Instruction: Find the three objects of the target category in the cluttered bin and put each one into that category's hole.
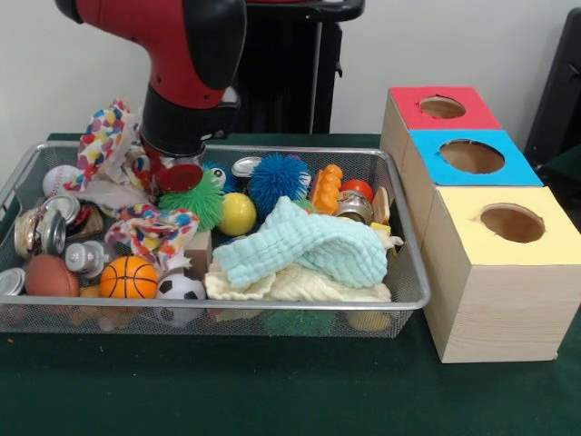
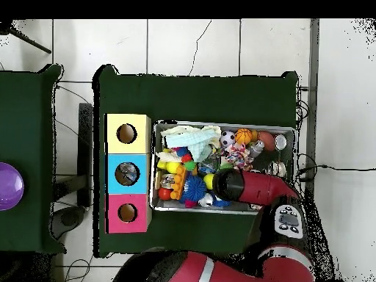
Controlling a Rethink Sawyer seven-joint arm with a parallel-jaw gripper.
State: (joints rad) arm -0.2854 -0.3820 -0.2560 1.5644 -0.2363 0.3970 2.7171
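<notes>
The wire mesh bin (image 1: 272,148) sits on the green table, packed with toys, balls, cloths and cans; it also shows in the overhead view (image 2: 220,123). I can pick out a crinkly wrapper in the clutter. My gripper (image 1: 179,174) is down in the bin's far left part, between a polka-dotted crinkly wrapper and a green spiky ball (image 1: 195,200). Its tips are hidden by the wrist and the clutter. In the overhead view the arm's end (image 2: 220,183) covers it. Three boxes with holes stand beside the bin: red (image 1: 442,107), blue (image 1: 471,156) and yellow (image 1: 512,222).
A light-blue cloth (image 1: 309,250) lies over the bin's front middle. A basketball (image 1: 128,277), a soccer ball (image 1: 182,289), a yellow ball (image 1: 238,213), a blue spiky ball (image 1: 278,180) and shiny cans (image 1: 41,227) crowd the bin. A purple bowl (image 2: 9,186) sits on a side table.
</notes>
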